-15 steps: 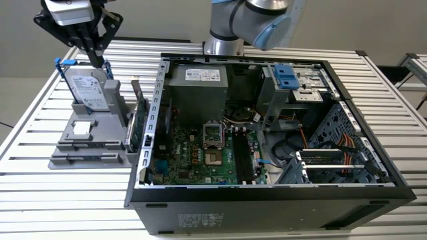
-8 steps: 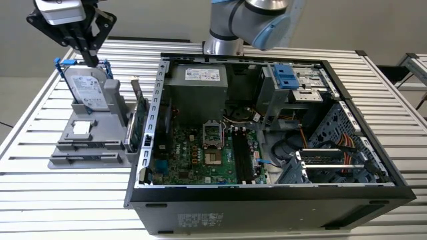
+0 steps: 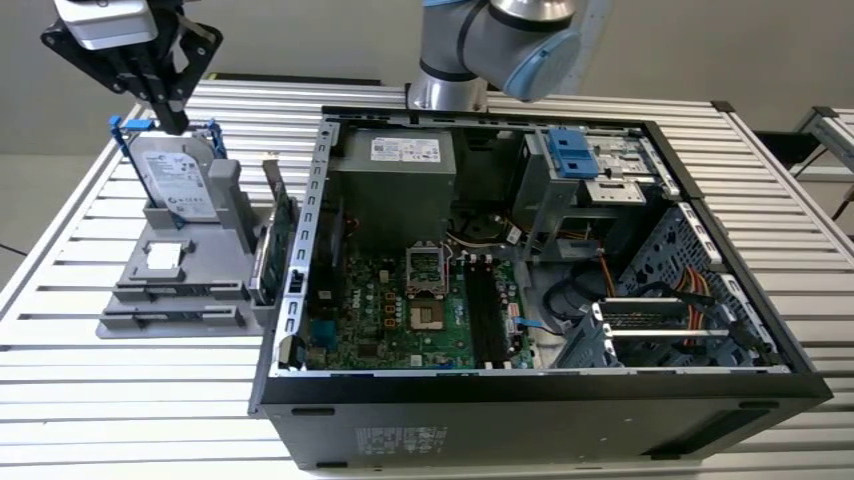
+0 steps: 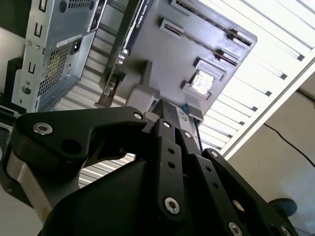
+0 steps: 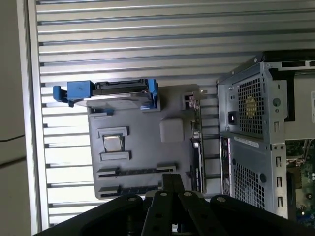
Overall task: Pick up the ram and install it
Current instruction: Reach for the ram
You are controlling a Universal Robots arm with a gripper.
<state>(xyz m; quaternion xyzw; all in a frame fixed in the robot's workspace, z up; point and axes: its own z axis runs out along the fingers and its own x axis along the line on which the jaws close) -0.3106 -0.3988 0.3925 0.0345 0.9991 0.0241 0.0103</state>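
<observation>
The gripper (image 3: pixel 174 124) hangs over the hard drive (image 3: pixel 175 178), fingers squeezed together with nothing in them. The ram (image 3: pixel 263 268) is, I think, one of the two thin dark sticks in the holders at the front of the grey tray — well apart. A good grab needs open fingers, straight down, pinching its middle.
</observation>
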